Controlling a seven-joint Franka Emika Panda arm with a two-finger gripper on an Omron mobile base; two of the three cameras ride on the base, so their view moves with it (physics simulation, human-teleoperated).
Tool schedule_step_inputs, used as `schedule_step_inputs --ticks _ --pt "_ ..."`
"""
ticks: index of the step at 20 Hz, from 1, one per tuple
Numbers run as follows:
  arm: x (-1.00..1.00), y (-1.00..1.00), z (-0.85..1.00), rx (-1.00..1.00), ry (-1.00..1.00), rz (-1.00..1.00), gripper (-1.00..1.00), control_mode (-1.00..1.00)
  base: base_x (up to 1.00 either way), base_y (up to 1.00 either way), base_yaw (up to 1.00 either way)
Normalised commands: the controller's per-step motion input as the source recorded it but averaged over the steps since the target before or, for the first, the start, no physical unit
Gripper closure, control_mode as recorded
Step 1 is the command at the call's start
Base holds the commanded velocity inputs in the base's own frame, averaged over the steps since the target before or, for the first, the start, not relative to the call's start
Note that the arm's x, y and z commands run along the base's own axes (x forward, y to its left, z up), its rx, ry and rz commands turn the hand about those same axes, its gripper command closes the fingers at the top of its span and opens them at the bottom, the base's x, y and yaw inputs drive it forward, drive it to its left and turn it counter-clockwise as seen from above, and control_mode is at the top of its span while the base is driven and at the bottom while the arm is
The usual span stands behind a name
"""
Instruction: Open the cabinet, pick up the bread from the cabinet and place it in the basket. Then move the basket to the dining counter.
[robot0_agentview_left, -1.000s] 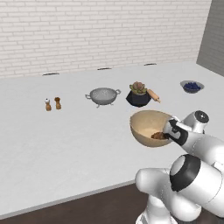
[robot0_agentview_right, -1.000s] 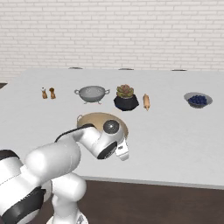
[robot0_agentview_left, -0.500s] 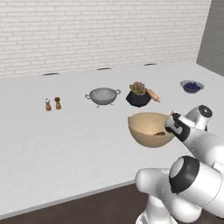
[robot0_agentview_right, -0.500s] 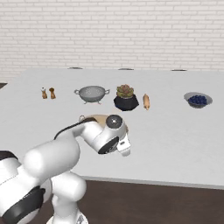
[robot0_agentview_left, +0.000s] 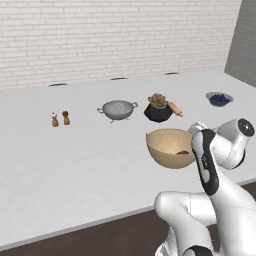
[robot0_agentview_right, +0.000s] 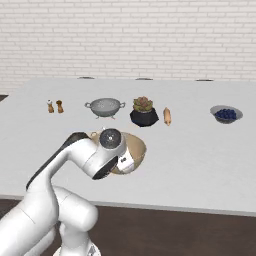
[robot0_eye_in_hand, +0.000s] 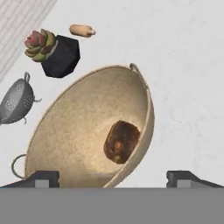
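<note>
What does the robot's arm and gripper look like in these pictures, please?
The arm is glossy white, built of rounded tubular links, with dark grey bands and round grey caps at the joints. The gripper ends in two small dark, blocky finger tips. A dark line along the arm and small markings on the hand show.

We see a metal colander left of the potted succulent, a rolling pin just right of it, blueberries bowl farther right, two shakers far left.
</note>
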Motion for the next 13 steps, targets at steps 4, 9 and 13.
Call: schedule_step_inputs --ticks 4,9,13 --pt "-0.65 0.98 0.67 -0.11 -0.03 0.21 -1.0 -1.0 0.0 0.0 0.0" --pt "-0.68 0.9 0.79 -0.22 -0.13 0.28 -1.0 -1.0 0.0 0.0 0.0" --pt "-0.81 0.08 0.99 -0.12 -0.28 0.31 -1.0 -1.0 0.0 0.0 0.0"
